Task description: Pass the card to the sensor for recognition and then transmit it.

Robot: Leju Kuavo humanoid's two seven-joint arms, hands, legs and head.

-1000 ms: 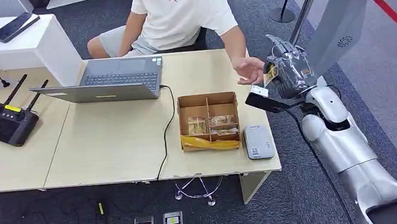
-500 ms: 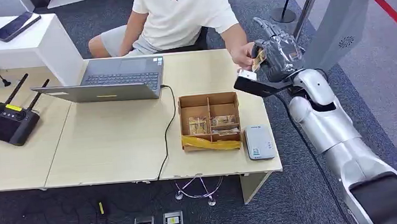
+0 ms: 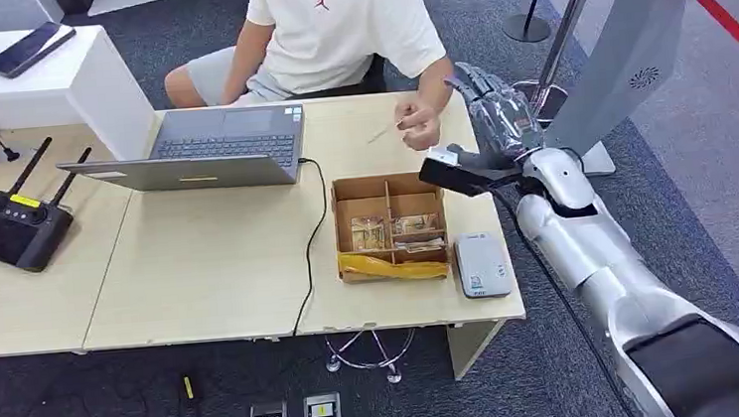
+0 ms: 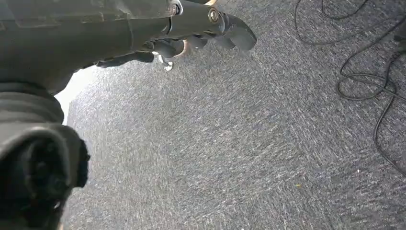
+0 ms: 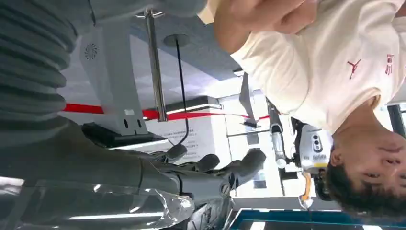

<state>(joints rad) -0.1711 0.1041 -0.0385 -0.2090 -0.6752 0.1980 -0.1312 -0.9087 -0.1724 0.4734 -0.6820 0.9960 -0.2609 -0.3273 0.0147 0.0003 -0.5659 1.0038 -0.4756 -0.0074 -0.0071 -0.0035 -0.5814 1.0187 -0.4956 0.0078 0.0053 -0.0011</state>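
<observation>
- The card (image 3: 382,132) is pinched in the person's hand (image 3: 420,122), above the desk's (image 3: 201,272) far right corner.
- The right hand (image 3: 490,109), spread and empty, is just right of it.
- The left hand (image 4: 191,43) hangs open over carpet, empty.

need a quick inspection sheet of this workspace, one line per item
Surface: light wood table, made of joined desks.
Job's things: card pinched in the person's hand above the table; grey card reader at the table's front right corner.
Clutter: open laptop; black remote controller with antennas; cardboard box with dividers and small packets; phone on the white counter.
Hands: right hand raised beside the person's hand, fingers apart, holding nothing; left hand hangs over carpet, fingers extended, holding nothing.
Cables: black laptop cable runs off the front edge; loose cables on the floor.
Surroundings: seated person, grey carpet, barrier post.
</observation>
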